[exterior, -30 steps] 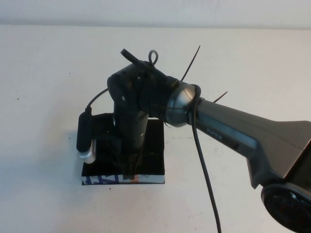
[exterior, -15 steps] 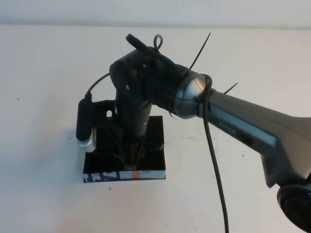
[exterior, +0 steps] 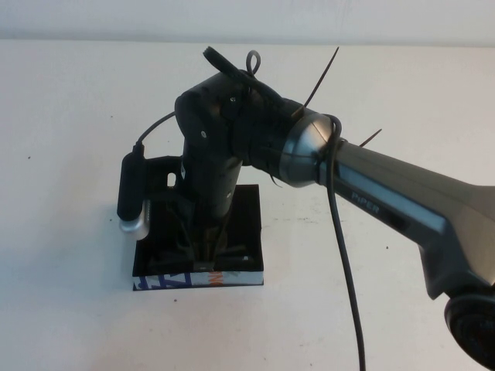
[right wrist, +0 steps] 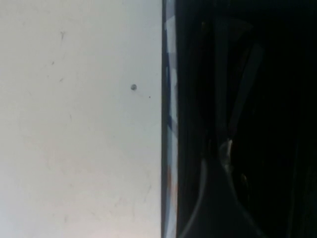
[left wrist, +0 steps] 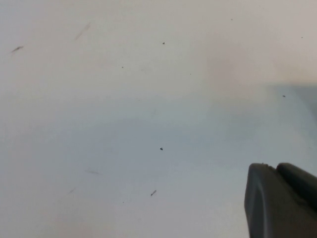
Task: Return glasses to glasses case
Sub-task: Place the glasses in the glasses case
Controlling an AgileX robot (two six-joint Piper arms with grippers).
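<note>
The glasses case [exterior: 246, 224] lies open on the white table, black inside, with its blue, white and orange printed side [exterior: 197, 280] facing me. My right gripper [exterior: 206, 259] points steeply down into the case near its front edge. In the right wrist view the printed side [right wrist: 169, 124] runs along the dark inside of the case. The glasses cannot be made out in that dark interior; the gripper covers much of it. My left gripper [left wrist: 280, 171] shows only in the left wrist view, shut and empty over bare table.
The right arm [exterior: 387, 209] stretches from the lower right across the table, with its cable [exterior: 344, 263] hanging alongside. The wrist camera [exterior: 130, 197] sticks out to the left of the case. White table [exterior: 77, 116] surrounds the case on all sides.
The right arm's wrist has shifted slightly up and away from me while the gripper tip stays down in the case. The case has barely moved.
</note>
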